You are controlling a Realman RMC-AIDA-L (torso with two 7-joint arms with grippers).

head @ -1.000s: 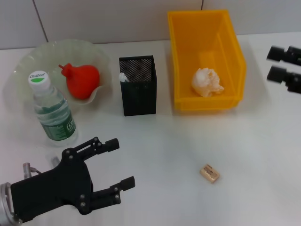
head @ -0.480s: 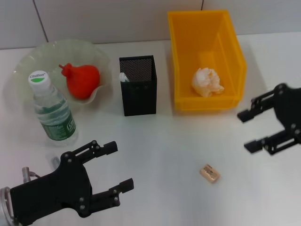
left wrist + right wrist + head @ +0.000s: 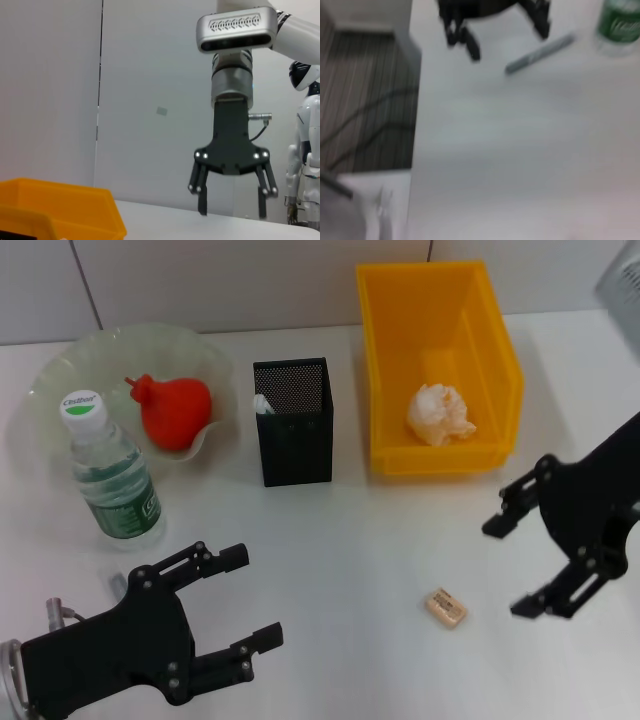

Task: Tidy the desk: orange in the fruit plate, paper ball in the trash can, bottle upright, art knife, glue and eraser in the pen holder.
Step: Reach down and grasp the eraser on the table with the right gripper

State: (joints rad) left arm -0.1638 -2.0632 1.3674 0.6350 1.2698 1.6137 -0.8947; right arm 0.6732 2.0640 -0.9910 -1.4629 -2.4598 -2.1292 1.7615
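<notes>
A plain white desk (image 3: 350, 540) fills most of the head view, evenly lit with soft shadows. Along the top edge runs a pale grey wall (image 3: 230, 280) split by thin dark seams. In the left wrist view the same wall (image 3: 150, 100) rises behind the desk, with one vertical seam at upper left. At the left of the right wrist view lies dark striped flooring (image 3: 365, 100) beyond the desk edge.

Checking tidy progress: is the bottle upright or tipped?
Upright: the bottle stands on its base, white cap on top, beside the fruit plate.
</notes>
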